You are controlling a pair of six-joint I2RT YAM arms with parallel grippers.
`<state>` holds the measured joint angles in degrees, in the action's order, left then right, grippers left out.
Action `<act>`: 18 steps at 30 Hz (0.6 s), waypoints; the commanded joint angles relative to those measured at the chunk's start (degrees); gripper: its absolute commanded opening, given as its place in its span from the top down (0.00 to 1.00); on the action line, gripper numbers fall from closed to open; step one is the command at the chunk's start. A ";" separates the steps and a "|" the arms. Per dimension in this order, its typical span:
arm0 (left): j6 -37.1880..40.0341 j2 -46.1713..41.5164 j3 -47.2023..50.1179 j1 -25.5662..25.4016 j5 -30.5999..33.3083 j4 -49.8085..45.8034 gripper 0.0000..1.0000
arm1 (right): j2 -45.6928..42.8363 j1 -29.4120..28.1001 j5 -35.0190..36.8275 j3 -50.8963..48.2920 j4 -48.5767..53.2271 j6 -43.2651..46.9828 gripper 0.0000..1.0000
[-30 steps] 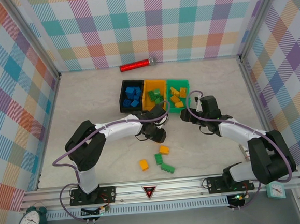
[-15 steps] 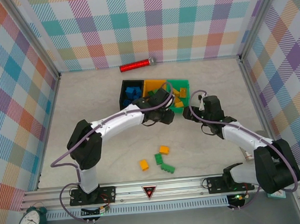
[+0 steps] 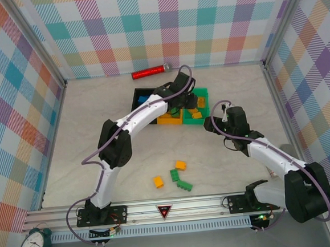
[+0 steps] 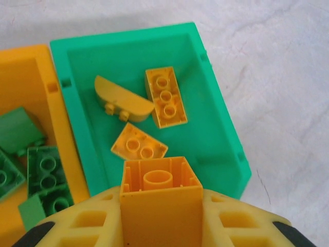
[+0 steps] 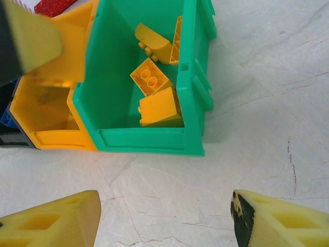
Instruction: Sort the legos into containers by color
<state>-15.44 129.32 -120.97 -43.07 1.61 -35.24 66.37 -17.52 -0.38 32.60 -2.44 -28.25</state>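
The left claw point(image 3: 183, 103), seen from the top camera, hangs on its outstretched arm over the row of bins, about where the orange bin point(image 3: 166, 121) meets the green bin point(image 3: 199, 120); its grip cannot be made out from here. The black bin point(image 3: 136, 106) closes the row at nine o'clock of the orange one. The right claw point(image 3: 207, 123) sits low over the table point(image 3: 96, 117), just beside the green bin's near corner at four o'clock. Four loose bricks point(image 3: 174, 175), two green and two orange, lie in a cluster well apart from the bins at six o'clock, and a red cylinder point(image 3: 150, 72) lies by the back wall at twelve. In the left wrist view, the left claw point(image 4: 160, 211) is clamped on an orange-yellow brick point(image 4: 160, 195), hollow underside facing the camera, held above the near edge of the green bin point(image 4: 203, 123). Four yellow-orange pieces point(image 4: 165, 98) lie on that bin's floor, while green bricks point(image 4: 43, 172) lie in the orange bin point(image 4: 20, 82) at nine o'clock. In the right wrist view, the right claw point(image 5: 164, 221) stands wide apart with nothing between its fingers point(image 5: 51, 221), only bare table below. The green bin point(image 5: 110, 87) lies at twelve o'clock of it with yellow-orange pieces point(image 5: 151, 77) inside, and the orange bin point(image 5: 51, 136) touches it at nine.
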 commanded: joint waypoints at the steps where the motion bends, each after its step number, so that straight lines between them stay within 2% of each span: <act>1: -0.21 4.10 -6.92 0.09 -0.24 -5.50 0.67 | -1.23 0.49 0.66 -0.61 0.31 0.21 0.32; 2: -0.33 5.02 -8.72 0.01 -0.61 -6.37 0.64 | -1.24 0.49 0.65 -0.67 0.24 0.22 0.32; 4: -0.50 5.63 -10.32 0.06 -1.80 -6.79 0.50 | -1.24 0.51 0.80 -0.58 0.37 0.37 0.32; 6: -0.95 4.90 -9.48 -0.04 -1.87 -6.40 0.44 | -1.16 0.48 0.74 -0.61 0.29 0.32 0.32; 11: -1.04 -1.01 -0.96 -0.18 -1.82 -3.04 0.43 | -0.63 0.48 0.22 -0.60 -0.11 0.22 0.32; 18: -1.09 -14.19 19.08 -1.09 -2.52 5.10 0.43 | 0.98 0.48 -0.58 -0.59 -0.97 -0.26 0.32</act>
<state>-15.86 122.10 -106.08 -43.42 0.45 -34.52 66.46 -17.52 -0.08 32.56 -2.42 -28.27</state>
